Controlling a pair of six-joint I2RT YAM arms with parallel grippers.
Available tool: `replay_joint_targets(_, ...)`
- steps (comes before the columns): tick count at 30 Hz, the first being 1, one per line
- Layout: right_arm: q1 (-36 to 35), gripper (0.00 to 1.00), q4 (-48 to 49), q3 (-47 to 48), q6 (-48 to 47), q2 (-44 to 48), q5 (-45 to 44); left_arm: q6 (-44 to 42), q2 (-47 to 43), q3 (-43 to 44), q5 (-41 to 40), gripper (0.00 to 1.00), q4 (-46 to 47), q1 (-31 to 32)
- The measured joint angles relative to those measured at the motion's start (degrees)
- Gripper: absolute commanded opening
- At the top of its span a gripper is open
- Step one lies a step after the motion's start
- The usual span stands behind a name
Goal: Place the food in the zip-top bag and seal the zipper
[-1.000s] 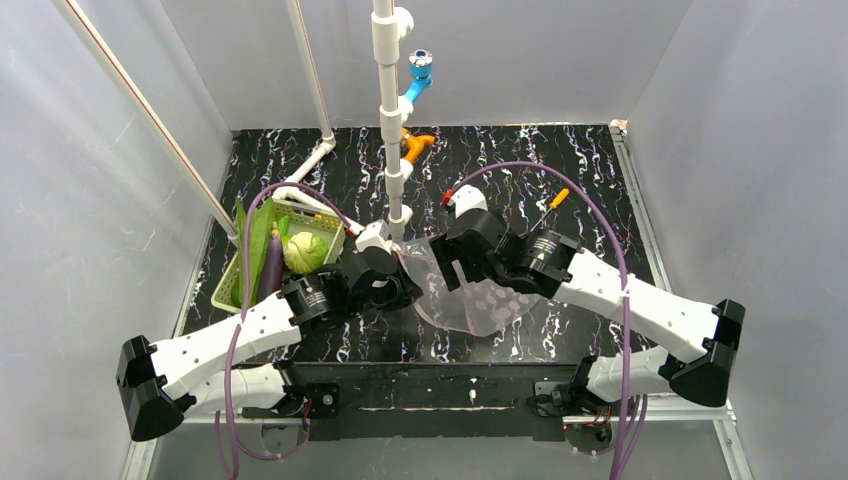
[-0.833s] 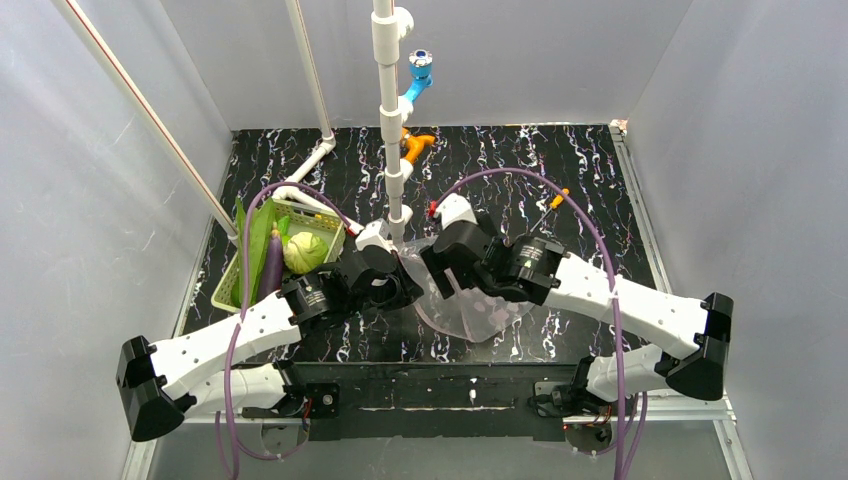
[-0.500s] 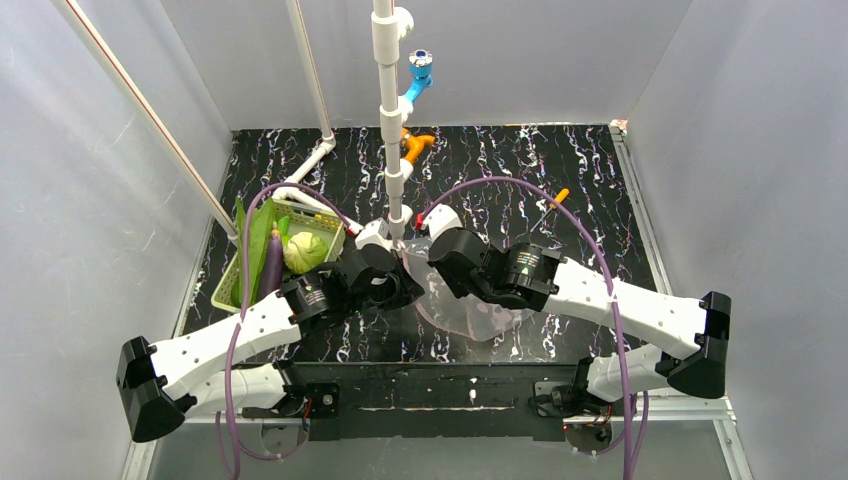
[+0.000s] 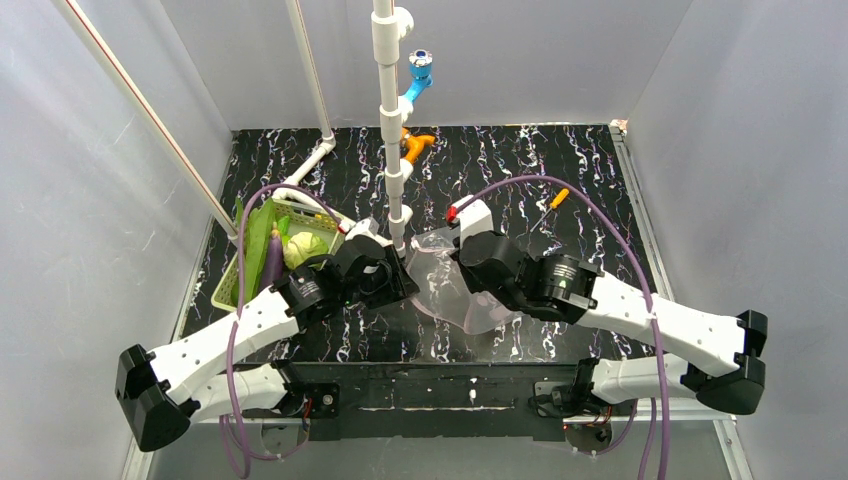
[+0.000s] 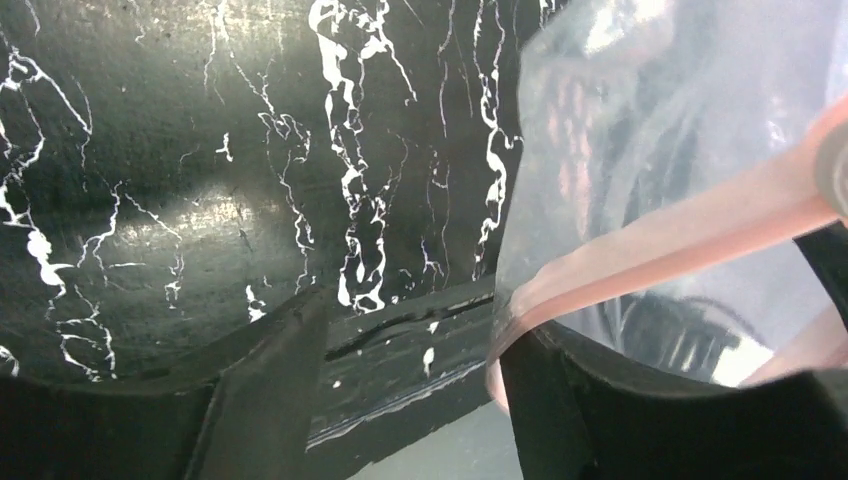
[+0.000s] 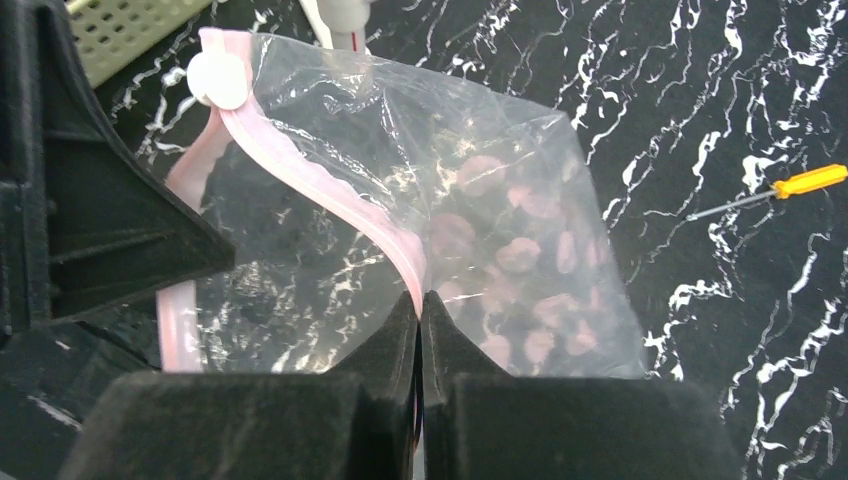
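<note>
The clear zip-top bag [image 4: 445, 290] lies between my two grippers, and no food shows inside it. My right gripper [image 6: 421, 296] is shut on its pink zipper [image 6: 330, 205], pinching the strip midway. My left gripper [image 5: 410, 390] stands open with nothing between its fingers; the zipper [image 5: 680, 225] drapes over its right finger [image 5: 545, 400]. From above, the left gripper [image 4: 392, 275] sits at the bag's left edge and the right gripper [image 4: 462, 260] at its right. Food stays in the pale green basket [image 4: 232, 285]: a green round piece [image 4: 305, 248], a purple piece [image 4: 272, 265] and a long green piece [image 4: 255, 235].
A white pipe pole [image 4: 390, 120] rises just behind the bag, with a blue fitting [image 4: 420, 70] and an orange piece [image 4: 415, 145] beyond it. An orange-handled screwdriver [image 4: 558, 198] lies at the back right. Grey walls enclose the black marbled table [image 4: 520, 160].
My right gripper came in to the bag's edge and shut on the zipper, then drew back right. My left gripper opened, letting go of the bag, and shifted slightly back.
</note>
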State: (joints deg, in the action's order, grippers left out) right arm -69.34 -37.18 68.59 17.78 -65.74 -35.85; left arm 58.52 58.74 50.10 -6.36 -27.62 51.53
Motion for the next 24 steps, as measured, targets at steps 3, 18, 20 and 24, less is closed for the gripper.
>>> replay_joint_targets(3,0.00,0.01,1.31,-0.05,0.41,-0.97,-0.27,-2.77,0.06,2.53,1.16,0.98,-1.37,0.00)
replay_joint_targets(18,3.87,0.01,1.19,-0.04,3.02,-5.35,1.20,-15.61,-10.66,16.02,-3.80,0.98,-21.82,-0.25)
replay_joint_targets(20,3.87,0.01,1.17,-0.05,3.09,-5.35,1.48,-16.79,-11.59,19.02,-6.64,0.98,-25.62,-0.91)
replay_joint_targets(24,3.87,0.01,1.17,-0.04,3.15,-5.35,1.82,-19.86,-11.09,22.01,-10.05,0.98,-31.31,-4.13)
